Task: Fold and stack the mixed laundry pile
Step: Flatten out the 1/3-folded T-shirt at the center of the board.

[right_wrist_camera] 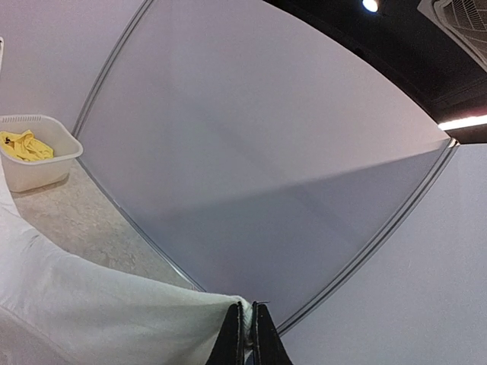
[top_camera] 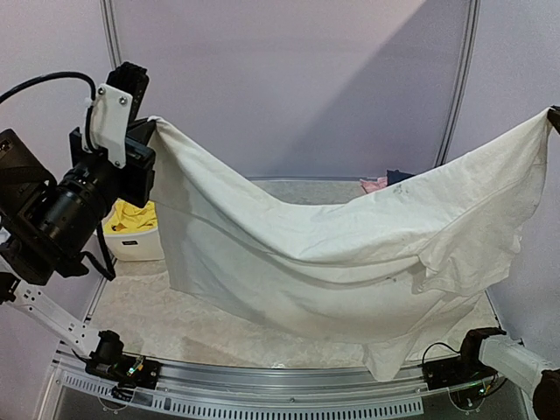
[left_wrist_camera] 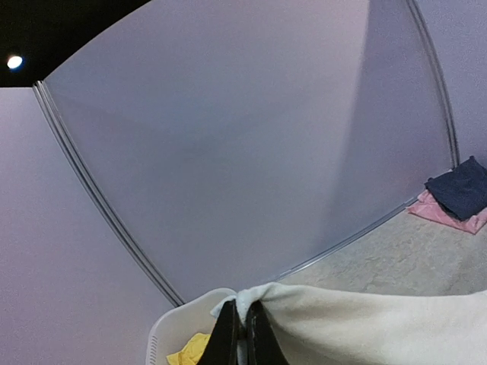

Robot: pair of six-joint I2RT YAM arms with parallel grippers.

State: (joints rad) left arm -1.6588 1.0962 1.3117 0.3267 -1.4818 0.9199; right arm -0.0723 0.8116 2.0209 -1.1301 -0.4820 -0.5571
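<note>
The large white T-shirt point(top_camera: 332, 254) hangs spread in the air between both arms, sagging in the middle above the table. My left gripper point(top_camera: 150, 124) is raised at the upper left and shut on one corner of the shirt point(left_wrist_camera: 365, 323). My right gripper point(top_camera: 555, 115) is raised at the far right edge and shut on the other corner of the shirt point(right_wrist_camera: 99, 312). The yellow shorts point(top_camera: 133, 217) lie in the white basket point(top_camera: 140, 245) at the left; they also show in the left wrist view point(left_wrist_camera: 189, 351) and the right wrist view point(right_wrist_camera: 23, 144).
A dark blue garment on a pink one point(left_wrist_camera: 456, 194) lies at the table's back right, partly seen over the shirt in the top view point(top_camera: 385, 181). Grey partition walls point(top_camera: 297, 79) close the back and sides. The basket point(right_wrist_camera: 38, 163) stands at the left wall.
</note>
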